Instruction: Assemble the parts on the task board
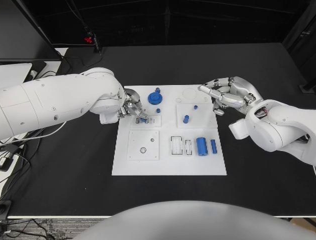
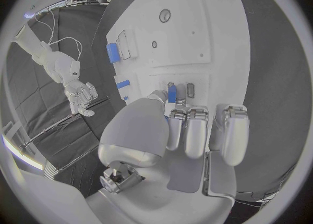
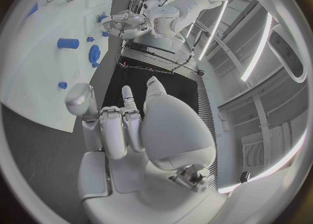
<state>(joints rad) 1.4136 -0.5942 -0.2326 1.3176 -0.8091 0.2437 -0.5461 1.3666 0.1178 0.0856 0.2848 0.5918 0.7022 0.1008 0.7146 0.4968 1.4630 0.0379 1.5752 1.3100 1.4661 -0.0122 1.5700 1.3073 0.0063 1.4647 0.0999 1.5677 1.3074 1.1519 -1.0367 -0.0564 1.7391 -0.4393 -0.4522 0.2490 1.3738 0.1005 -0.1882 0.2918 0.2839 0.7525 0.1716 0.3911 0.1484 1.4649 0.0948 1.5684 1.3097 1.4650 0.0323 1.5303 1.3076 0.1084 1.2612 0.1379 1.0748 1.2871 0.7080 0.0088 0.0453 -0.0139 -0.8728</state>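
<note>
Left hand (image 1: 133, 111) pinches small blue part (image 2: 172, 94) over task board (image 1: 169, 167) recess beneath your fingertips. Right hand (image 1: 229, 94) empty, fingers loosely curled, at board's far edge.

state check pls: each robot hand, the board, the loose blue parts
left robot hand: pinching a small blue part at the task board
right robot hand: holds nothing, fingers curled, off the board's edge
blue cylinder: lying flat on the board
blue gear: seated on the board
</note>
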